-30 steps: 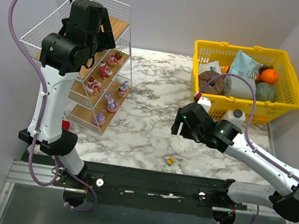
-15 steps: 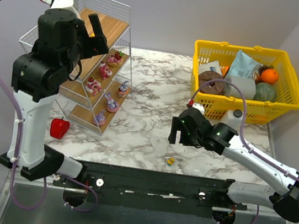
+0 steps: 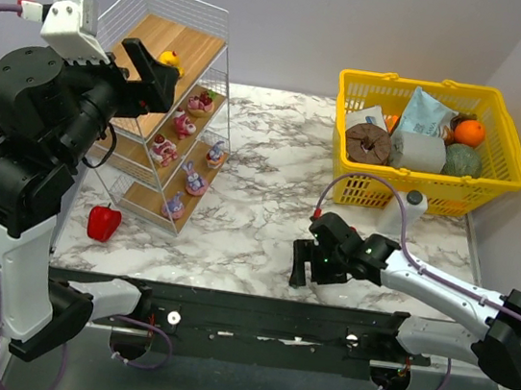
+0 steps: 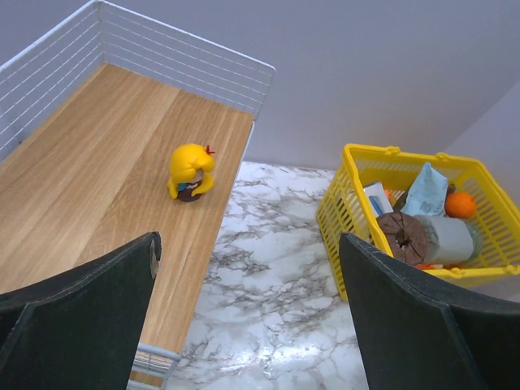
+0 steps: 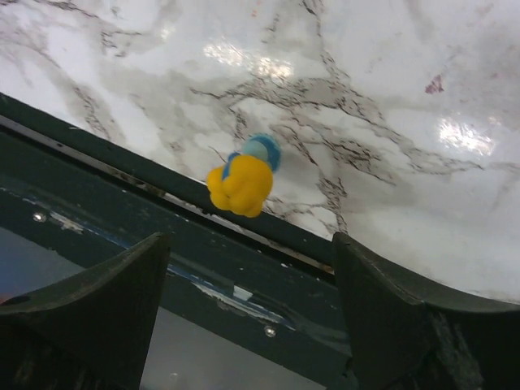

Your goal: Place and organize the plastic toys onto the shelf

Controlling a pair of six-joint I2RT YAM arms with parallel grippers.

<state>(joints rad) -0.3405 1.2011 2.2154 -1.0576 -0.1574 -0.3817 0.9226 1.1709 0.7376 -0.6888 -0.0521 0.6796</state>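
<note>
A: Yellow with a blue patch: logged as a duck (image 5: 244, 180), lying on the marble table (image 5: 390, 73) right at its near edge, just beside the dark rail (image 5: 122, 211). Framed between the fingers of the right gripper (image 5: 250, 244), spread wide, holding nothing, not touching the toy

B: Noted. Judged as the pick in hand. Advise coming straight down, centring the toy between the pads and closing gently on the rounded body. Otherwise risks squirting it off the edge onto the rail. Can't tell from the wrist view which way it faces, so no call on the better grip axis

A: Right arm pose: stretched low and leftward across the table from its base, wrist tipped down over the near edge

B: And the left?

A: Reared high, elbow folded, left gripper (image 4: 248, 244) level with the top tier of the wire shelf (image 3: 198, 49). Fingers parted, empty. Second duck (image 4: 191, 172) upright on the top wooden board, well apart from both fingers. Counted three pink cakes and three bunny figurines (image 3: 184, 124) on the two lower boards, three to a row

B: Suggest lifting well above the table before swinging toward the shelf, then setting down beside the second duck to keep like with like
</note>
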